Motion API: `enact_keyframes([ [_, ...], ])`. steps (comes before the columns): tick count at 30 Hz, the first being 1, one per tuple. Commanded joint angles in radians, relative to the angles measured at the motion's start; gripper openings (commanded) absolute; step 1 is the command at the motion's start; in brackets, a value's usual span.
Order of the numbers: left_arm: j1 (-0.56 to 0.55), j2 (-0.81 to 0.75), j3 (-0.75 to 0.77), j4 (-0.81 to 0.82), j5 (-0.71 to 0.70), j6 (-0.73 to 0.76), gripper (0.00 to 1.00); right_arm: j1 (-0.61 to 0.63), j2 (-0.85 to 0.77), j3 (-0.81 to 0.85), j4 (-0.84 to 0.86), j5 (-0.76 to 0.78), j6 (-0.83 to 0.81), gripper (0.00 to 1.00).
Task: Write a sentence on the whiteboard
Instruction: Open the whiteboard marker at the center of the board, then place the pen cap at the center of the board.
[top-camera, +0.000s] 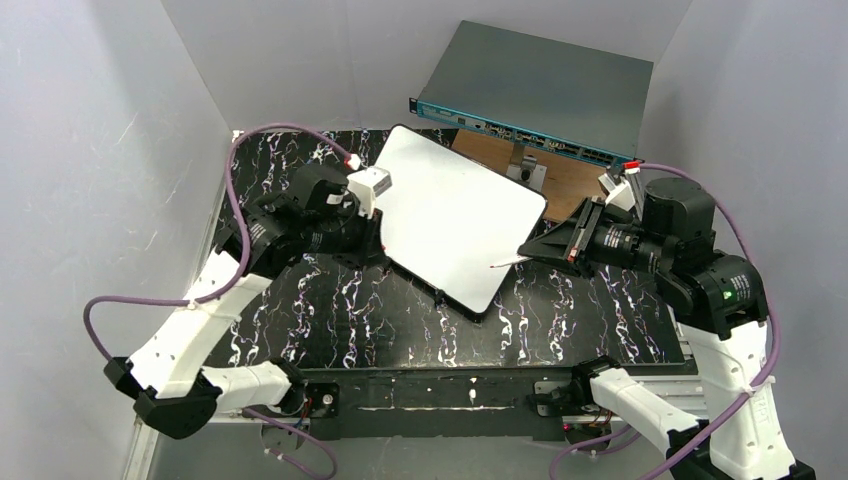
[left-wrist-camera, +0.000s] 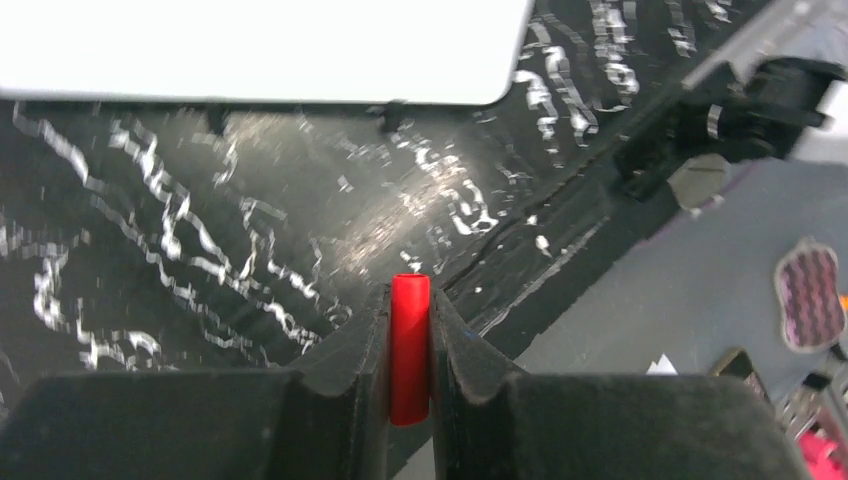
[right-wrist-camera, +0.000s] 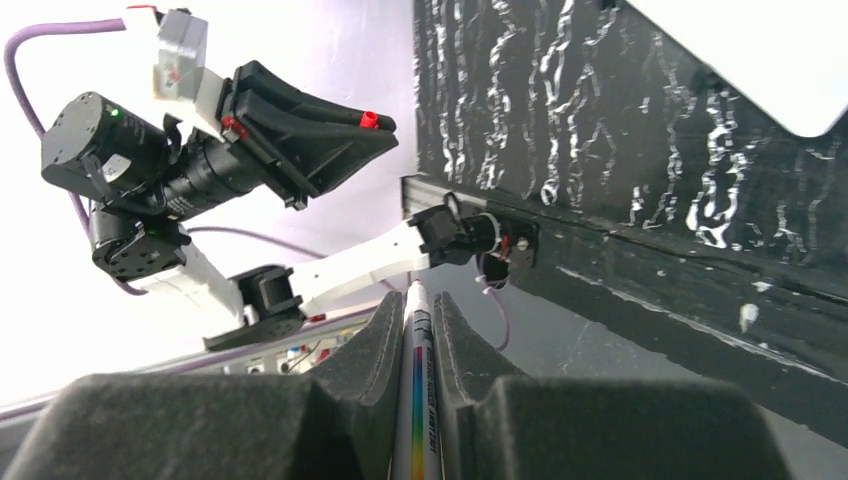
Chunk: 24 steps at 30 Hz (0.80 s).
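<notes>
The whiteboard lies tilted on the black marbled mat, and its surface looks blank; no sentence shows on it. My right gripper is shut on a white marker with a rainbow stripe. The marker's red tip hangs over the board's right edge. At the board's left edge, my left gripper is shut on the red marker cap. The left wrist view shows the board's near edge above the jaws. In the right wrist view the left gripper and the cap face me across the board's corner.
A grey metal box with a teal front stands behind the board on a wooden panel. A small grey bracket sits there too. The black marbled mat covers the table, and grey walls close in on both sides.
</notes>
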<state>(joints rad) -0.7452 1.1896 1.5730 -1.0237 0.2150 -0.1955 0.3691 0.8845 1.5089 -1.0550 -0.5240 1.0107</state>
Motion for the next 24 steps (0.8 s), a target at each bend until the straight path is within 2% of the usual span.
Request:
enact_keyframes([
  [1,0.119,-0.049,-0.146,0.039,-0.046,-0.113,0.00,-0.004,-0.010,0.042,-0.064,0.104,-0.075,0.01],
  [5,0.286,-0.062,-0.322,0.095,-0.013,-0.166,0.00,-0.004,-0.013,0.024,-0.079,0.130,-0.086,0.01],
  [13,0.474,-0.062,-0.744,0.345,-0.043,-0.363,0.00,-0.004,-0.020,0.008,-0.085,0.141,-0.090,0.01],
  [18,0.537,-0.009,-0.862,0.453,-0.079,-0.479,0.00,-0.004,-0.007,0.008,-0.108,0.132,-0.104,0.01],
  [22,0.563,0.019,-0.902,0.501,-0.123,-0.496,0.00,-0.004,0.006,0.020,-0.124,0.132,-0.117,0.01],
  [24,0.576,0.042,-0.908,0.504,-0.142,-0.493,0.06,-0.004,0.010,0.020,-0.125,0.133,-0.122,0.01],
])
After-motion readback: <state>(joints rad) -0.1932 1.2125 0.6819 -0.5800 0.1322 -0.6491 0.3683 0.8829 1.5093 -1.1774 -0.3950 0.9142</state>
